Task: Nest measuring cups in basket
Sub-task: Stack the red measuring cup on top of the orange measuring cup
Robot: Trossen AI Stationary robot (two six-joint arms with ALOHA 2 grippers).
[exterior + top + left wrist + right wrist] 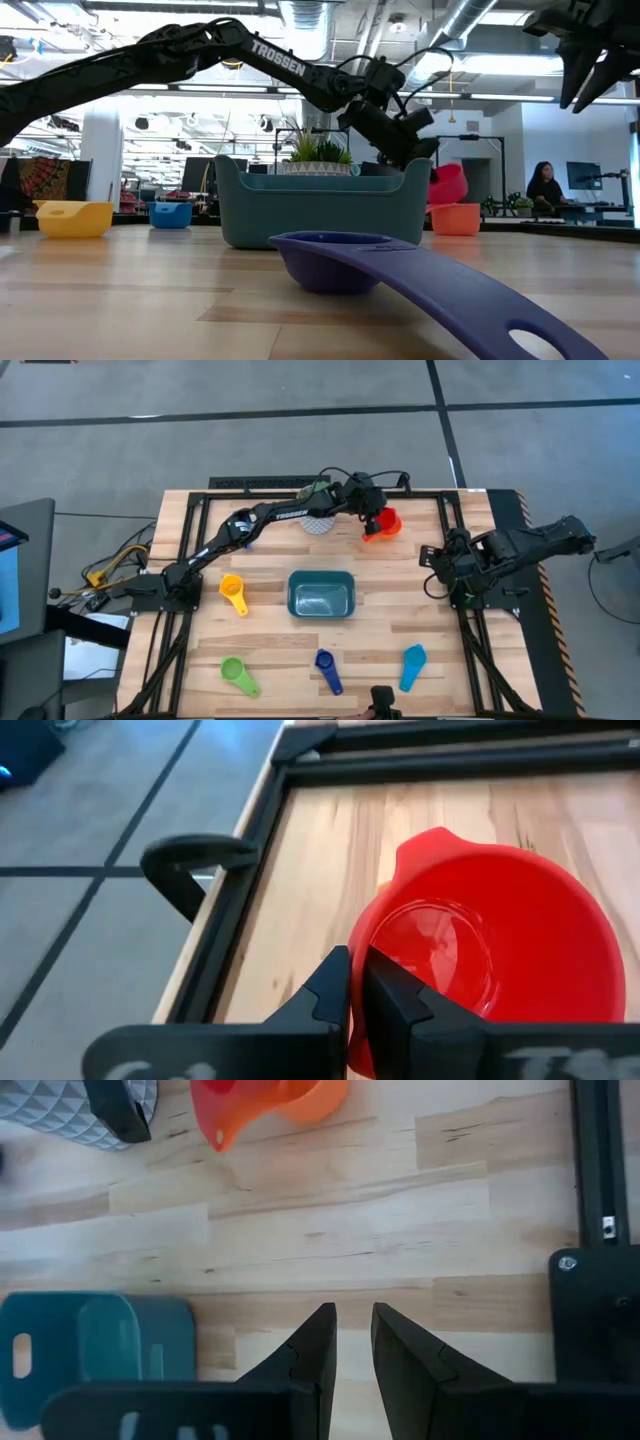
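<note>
The left hand (373, 522) reaches to the far side of the counter (270, 640) and is clamped on the rim of the red cup (385, 523), holding it lifted above the orange cup (455, 218). The teal basket (321, 594) sits mid-counter. Yellow (233, 592), green (238, 674), dark blue (327, 668) and light blue (412, 665) cups lie around it. The right hand (350, 1342) waits at the counter's right side, fingers slightly apart, holding nothing.

Open desk (400, 610) between basket (321, 594) and right edge. Behind basket, blocked by plant pot (318, 522), left arm (270, 517) and red cup (384, 524).
</note>
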